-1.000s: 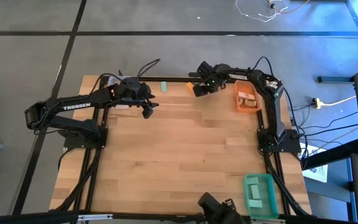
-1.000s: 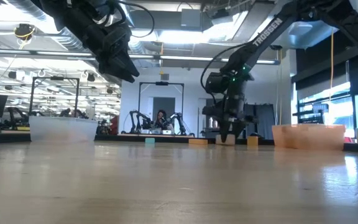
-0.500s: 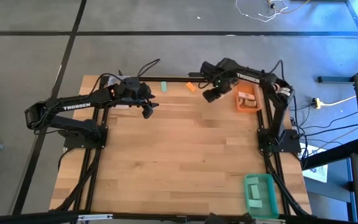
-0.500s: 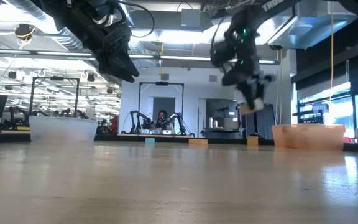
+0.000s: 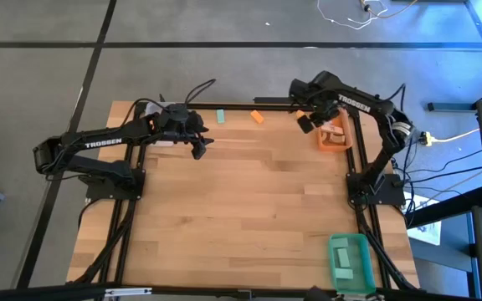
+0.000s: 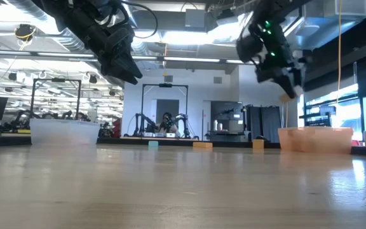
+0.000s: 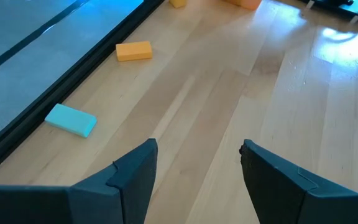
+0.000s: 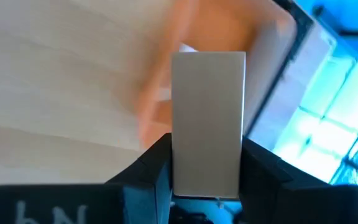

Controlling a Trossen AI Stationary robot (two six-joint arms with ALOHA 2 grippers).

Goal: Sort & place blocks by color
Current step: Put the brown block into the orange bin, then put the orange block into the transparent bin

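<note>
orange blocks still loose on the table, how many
2, both along the far edge: an orange block beside the teal block, and a second orange block nearer the orange bin. Others may be hidden.

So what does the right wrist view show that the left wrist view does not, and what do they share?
Only the right wrist view shows a pale wooden block clamped between the right gripper's fingers, with the blurred orange bin beyond. Only the left wrist view shows the left gripper open and empty, plus a teal block and an orange block lying near the table edge. Both show the wooden table.
</note>
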